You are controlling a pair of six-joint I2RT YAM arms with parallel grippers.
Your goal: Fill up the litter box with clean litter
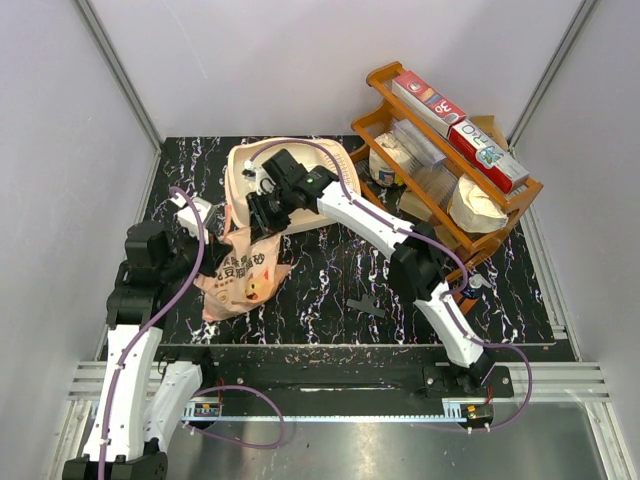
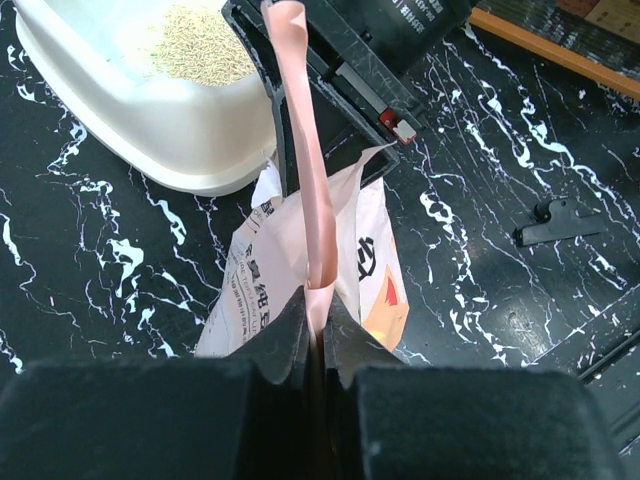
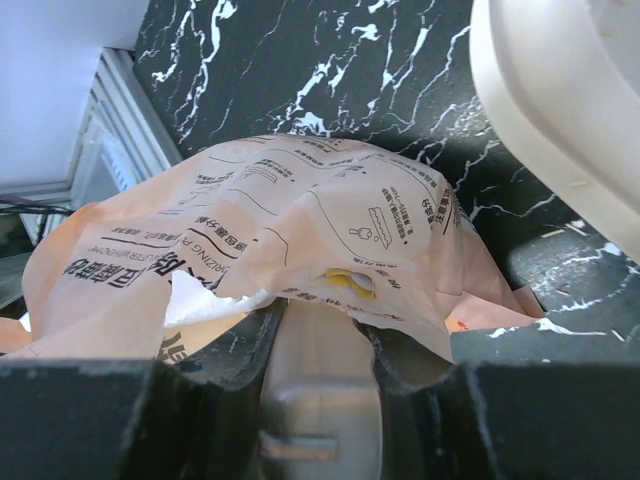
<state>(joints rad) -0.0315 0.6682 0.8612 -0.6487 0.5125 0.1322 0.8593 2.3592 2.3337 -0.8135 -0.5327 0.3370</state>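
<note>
**Bag held taut between both grippers**

Left gripper (image 2: 318,325) pinches the pink bag's (image 2: 300,250) edge tight. The right gripper (image 3: 320,325), part-closed, grips its upper end, just beside the litter box (image 2: 170,140), where clean litter (image 2: 195,45) lies piled.

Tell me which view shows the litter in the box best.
Left wrist: the litter shows clearly as a tan pile inside the box. In the top view the right arm covers much of the box, hiding it. The right wrist shows only the box's outer wall.
</note>
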